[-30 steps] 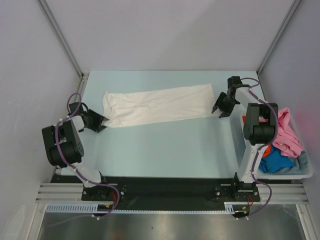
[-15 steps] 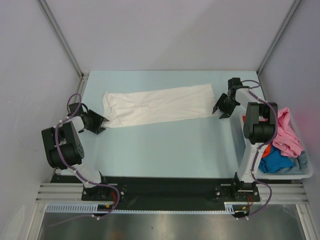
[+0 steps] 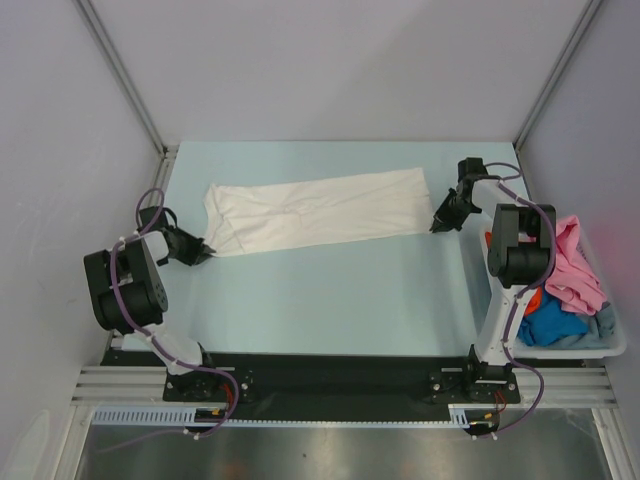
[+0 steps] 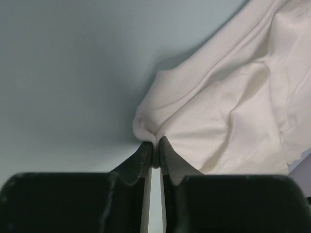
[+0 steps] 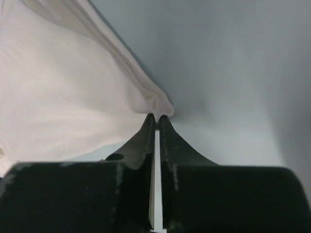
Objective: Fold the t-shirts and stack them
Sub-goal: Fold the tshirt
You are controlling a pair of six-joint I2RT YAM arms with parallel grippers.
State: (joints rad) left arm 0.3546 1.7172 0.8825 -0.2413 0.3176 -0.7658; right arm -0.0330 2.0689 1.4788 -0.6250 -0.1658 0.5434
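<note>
A plain white t-shirt (image 3: pixel 315 212) lies folded into a long strip across the pale blue table (image 3: pixel 330 290). My left gripper (image 3: pixel 207 248) is shut on the strip's near-left corner; the cloth (image 4: pixel 228 111) bunches at the black fingertips (image 4: pixel 146 148). My right gripper (image 3: pixel 436 222) is shut on the strip's right end, where the white cloth (image 5: pixel 68 87) puckers between its fingertips (image 5: pixel 149 121). More t-shirts lie heaped in the bin at the right: a pink one (image 3: pixel 575 262), an orange one (image 3: pixel 533 298), a bright blue one (image 3: pixel 550 322) and a grey-blue one (image 3: pixel 604 322).
The pale plastic bin (image 3: pixel 608 350) stands off the table's right edge beside the right arm. Grey walls close in the table at the back and both sides. Both arm bases sit on the black rail (image 3: pixel 330 375) at the near edge.
Both grippers have closed from open onto the ends of the white t-shirt. The left one has edged right to the cloth's corner. The shirt has not moved.
</note>
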